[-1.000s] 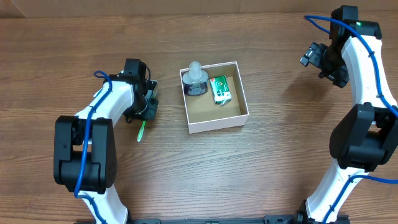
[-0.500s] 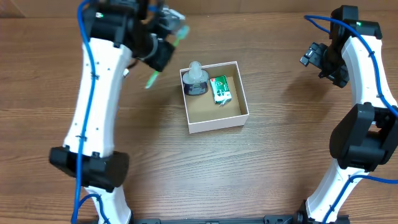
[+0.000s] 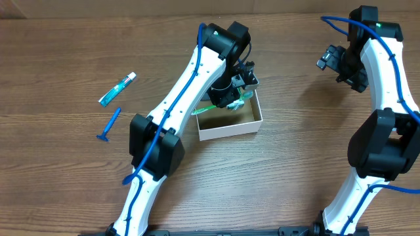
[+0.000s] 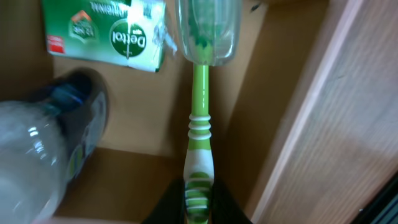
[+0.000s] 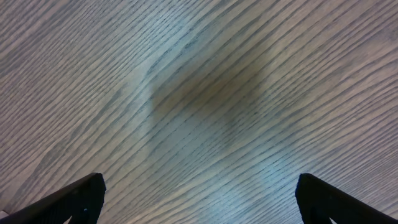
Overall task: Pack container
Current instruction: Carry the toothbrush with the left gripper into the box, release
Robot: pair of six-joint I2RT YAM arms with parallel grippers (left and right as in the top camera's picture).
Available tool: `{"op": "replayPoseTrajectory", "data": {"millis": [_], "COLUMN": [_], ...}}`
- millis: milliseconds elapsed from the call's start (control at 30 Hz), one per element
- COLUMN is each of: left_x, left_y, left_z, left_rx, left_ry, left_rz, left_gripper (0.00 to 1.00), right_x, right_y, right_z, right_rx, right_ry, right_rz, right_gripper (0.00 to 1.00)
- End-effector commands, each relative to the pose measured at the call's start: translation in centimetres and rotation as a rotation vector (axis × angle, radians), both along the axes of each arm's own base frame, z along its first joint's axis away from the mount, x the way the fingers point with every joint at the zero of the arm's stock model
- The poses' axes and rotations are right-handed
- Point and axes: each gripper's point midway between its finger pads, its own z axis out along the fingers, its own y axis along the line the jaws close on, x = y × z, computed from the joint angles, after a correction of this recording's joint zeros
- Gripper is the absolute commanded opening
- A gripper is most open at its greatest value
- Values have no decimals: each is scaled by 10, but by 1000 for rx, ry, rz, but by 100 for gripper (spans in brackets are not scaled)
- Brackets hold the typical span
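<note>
packing looks roughly half done: soap pack [image 4: 106,31] and bottle [image 4: 43,143] lie in the container [image 3: 230,133] at mid-table, left gripper [image 4: 199,208] clamps a green toothbrush [image 4: 200,112] above the container's rim, right gripper [image 3: 335,60] hangs spread open far off, and a tube [image 3: 117,89] and small blue tool [image 3: 109,124] lie outside, unpacked.

Green-and-white striped toothbrush [image 4: 199,134], green soap packet [image 4: 106,31], white container [image 3: 230,129] brown inside, blue razor [image 3: 109,123], wood-grain table [image 3: 295,170]

Left gripper [image 4: 198,215] pinches a green toothbrush [image 4: 200,124] (head capped) over the container [image 4: 264,71], beside Dettol soap [image 4: 106,31].
</note>
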Motion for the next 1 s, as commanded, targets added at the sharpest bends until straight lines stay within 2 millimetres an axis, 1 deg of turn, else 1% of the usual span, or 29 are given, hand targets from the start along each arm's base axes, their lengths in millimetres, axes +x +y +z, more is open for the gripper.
{"op": "replayPoseTrajectory", "data": {"millis": [0, 33, 67, 100, 133, 167, 233, 267, 333, 367, 400, 433, 467, 500, 533, 567, 633, 667, 700, 733, 767, 800, 833, 867, 933, 967], "left_x": [3, 4, 5, 6, 5, 6, 3, -1, -13, -34, -45, -52, -50, -40, -28, -14, 1, 12, 20, 27, 33, 44, 56, 63, 81, 87], "left_y": [0, -1, -2, -2, -4, -6, -17, -25, -42, -53, -56, -55, -41, -16, 11, 46, 94, 127, 149, 172, 190, 218, 245, 259, 279, 287], "left_z": [-15, -15, -14, -13, -11, -4, 20, 39, 92, 126, 143, 156, 174, 194, 211, 230, 244, 245, 244, 239, 236, 227, 211, 197, 152, 122], "left_rx": [12, 8, 4, 2, -2, -11, -66, -112, -203, -266, -288, -289, -243, -180, -128, -108, -115, -124, -171, -218, -241, -240, -216, -213, -227, -213], "left_ry": [22, 18, 12, 8, 7, -6, -36, -62, -162, -213, -246, -288, -380, -491, -582, -658, -680, -666, -625, -581, -561, -548, -531, -506, -420, -372], "left_rz": [-23, -23, -22, -10, -4, 15, 11, -1, -32, -78, -103, -118, -76, 32, 140, 283, 441, 538, 574, 593, 621, 687, 755, 785, 841, 846], "left_gripper": [32, 50, 74, 80, 77, 76, 75, 75, 78, 78, 78, 77, 78, 81, 82, 85, 89, 91, 92, 93, 96, 98, 98, 99, 100, 100], "right_x": [1, 1, 1, 1, 1, 1, 1, 1, 1, 1, 1, 1, 1, 1, 1, 1, 1, 1, 1, 1, 1, 1, 1, 1, 1, 1], "right_y": [-1, -1, -1, -1, -1, -1, -1, -1, -1, -1, -1, -1, -1, -1, -1, -1, -1, -1, -1, -1, -1, -1, -1, -1, -1, -1], "right_z": [5, 5, 5, 5, 5, 5, 5, 5, 5, 5, 5, 5, 5, 5, 5, 5, 5, 5, 5, 5, 5, 5, 5, 5, 5, 5], "right_rx": [-12, -12, -12, -12, -12, -12, -12, -12, -12, -12, -12, -12, -12, -12, -12, -12, -12, -12, -12, -12, -12, -12, -12, -12, -12, -12], "right_ry": [-14, -14, -14, -14, -14, -14, -14, -14, -14, -14, -14, -14, -14, -14, -14, -14, -14, -14, -14, -14, -14, -14, -14, -14, -14, -14], "right_rz": [-5, -6, -5, -6, -5, -5, -5, -5, -5, -6, -5, -5, -5, -5, -5, -5, -5, -5, -5, -5, -5, -6, -6, -5, -6, -6], "right_gripper": [100, 100, 100, 100, 100, 100, 100, 100, 100, 100, 100, 100, 100, 100, 100, 100, 100, 100, 100, 100, 100, 100, 100, 100, 100, 100]}}
